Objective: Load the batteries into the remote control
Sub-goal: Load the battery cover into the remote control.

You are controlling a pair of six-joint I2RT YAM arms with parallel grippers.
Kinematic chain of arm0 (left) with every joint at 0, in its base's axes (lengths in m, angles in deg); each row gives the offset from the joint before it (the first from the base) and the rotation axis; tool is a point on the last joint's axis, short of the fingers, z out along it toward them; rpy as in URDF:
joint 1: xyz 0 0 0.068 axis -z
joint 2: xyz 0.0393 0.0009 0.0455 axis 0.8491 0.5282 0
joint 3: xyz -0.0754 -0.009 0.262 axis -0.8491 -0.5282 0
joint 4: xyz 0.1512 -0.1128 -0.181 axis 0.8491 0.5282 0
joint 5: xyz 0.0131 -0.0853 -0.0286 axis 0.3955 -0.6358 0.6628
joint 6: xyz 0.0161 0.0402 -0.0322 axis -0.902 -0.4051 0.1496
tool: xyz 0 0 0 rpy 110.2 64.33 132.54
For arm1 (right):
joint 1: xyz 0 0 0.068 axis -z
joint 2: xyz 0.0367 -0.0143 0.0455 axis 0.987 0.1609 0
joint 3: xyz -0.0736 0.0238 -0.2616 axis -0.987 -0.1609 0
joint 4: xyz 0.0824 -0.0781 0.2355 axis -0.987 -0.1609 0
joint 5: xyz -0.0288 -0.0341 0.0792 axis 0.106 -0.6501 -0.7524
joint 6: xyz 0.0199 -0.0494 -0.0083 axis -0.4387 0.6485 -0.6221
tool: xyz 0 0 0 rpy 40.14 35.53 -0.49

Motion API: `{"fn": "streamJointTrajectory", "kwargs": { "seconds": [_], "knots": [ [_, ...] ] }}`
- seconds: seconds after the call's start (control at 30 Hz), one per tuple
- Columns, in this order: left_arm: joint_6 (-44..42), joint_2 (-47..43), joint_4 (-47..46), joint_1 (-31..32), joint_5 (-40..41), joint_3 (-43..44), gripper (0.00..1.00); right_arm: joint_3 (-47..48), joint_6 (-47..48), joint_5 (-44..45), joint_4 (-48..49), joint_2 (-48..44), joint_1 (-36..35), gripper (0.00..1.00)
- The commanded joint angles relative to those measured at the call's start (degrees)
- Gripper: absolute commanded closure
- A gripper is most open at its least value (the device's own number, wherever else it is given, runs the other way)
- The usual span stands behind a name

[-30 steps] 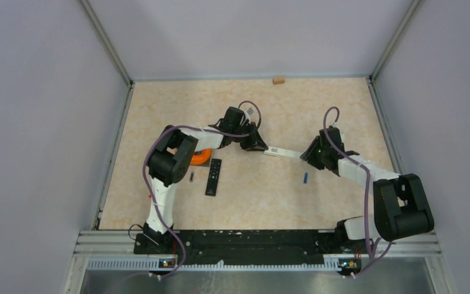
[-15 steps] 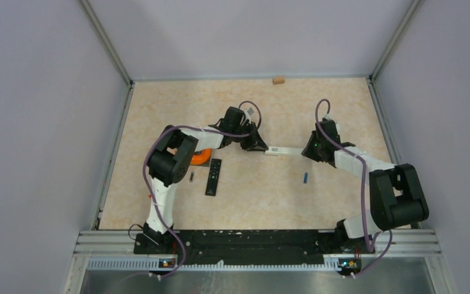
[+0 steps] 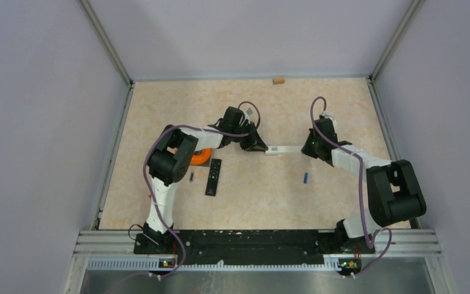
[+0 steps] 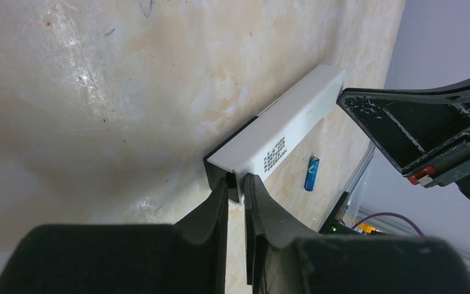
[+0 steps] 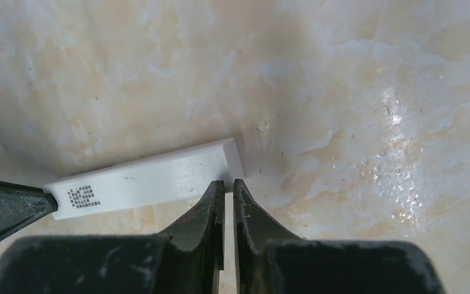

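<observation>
A white remote control [image 3: 284, 149] with a printed code label lies flat on the table between my two grippers. My left gripper [image 4: 238, 182] is shut on the corner of its left end, where a black underside shows. At its right end, my right gripper [image 5: 228, 184] is shut, with the tips against the remote's [image 5: 153, 177] near edge and nothing visible between them. A blue battery [image 3: 305, 177] lies on the table in front of the remote, also in the left wrist view [image 4: 311, 173]. A dark battery [image 3: 191, 177] lies left of a black remote [image 3: 213, 177].
An orange object [image 3: 202, 156] sits partly under the left arm's forearm. A small brown block [image 3: 278, 79] rests at the table's far edge. Metal rails [image 3: 116, 147] and grey walls close in the table.
My right gripper moved further back to the white remote's right end while its jaws closed. The left jaws tightened a little. The remote now lies more level.
</observation>
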Motion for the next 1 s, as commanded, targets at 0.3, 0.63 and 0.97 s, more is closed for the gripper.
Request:
{"fn": "streamJointTrajectory", "kwargs": {
  "seconds": [0.3, 0.63, 0.97],
  "knots": [
    [3.40, 6.71, -0.62, 1.17, 2.61, -5.14, 0.91, -6.96, -4.00, -7.98, 2.44, 7.25, -7.24, 0.95],
    [6.29, 6.67, -3.07, 1.03, 3.49, -4.66, 0.99, -3.95, -6.59, -11.16, 2.43, 7.65, -12.11, 0.95],
    [2.01, -0.69, 0.46, -2.20, 8.57, -5.00, 0.73, 8.94, -2.80, 7.19, -12.24, 1.89, -9.59, 0.75]
  ]
}}
